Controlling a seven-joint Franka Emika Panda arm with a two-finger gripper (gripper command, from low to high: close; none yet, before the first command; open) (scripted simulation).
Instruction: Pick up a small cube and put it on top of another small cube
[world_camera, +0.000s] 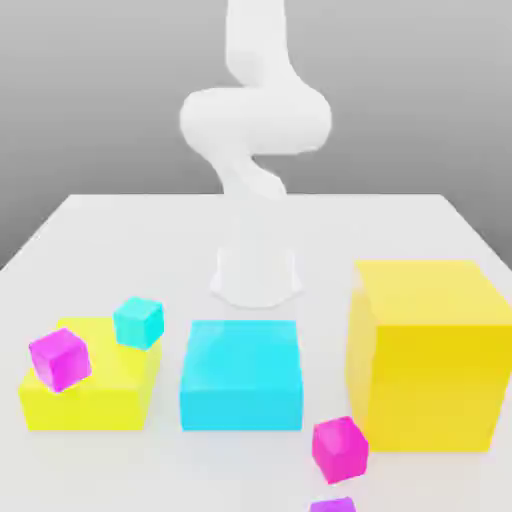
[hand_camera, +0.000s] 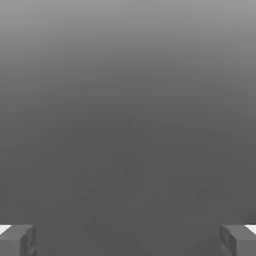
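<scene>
Purple cube (world_camera: 333, 505) (cropped) nr magenta cube (world_camera: 339, 450)

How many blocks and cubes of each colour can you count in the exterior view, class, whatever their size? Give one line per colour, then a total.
Magenta: 2 small cubes
Purple: 1 small cube, cut off by the picture's edge
Cyan: 2, a small cube and a flat block
Yellow: 2, a flat block and a big block
Total: 7
</scene>
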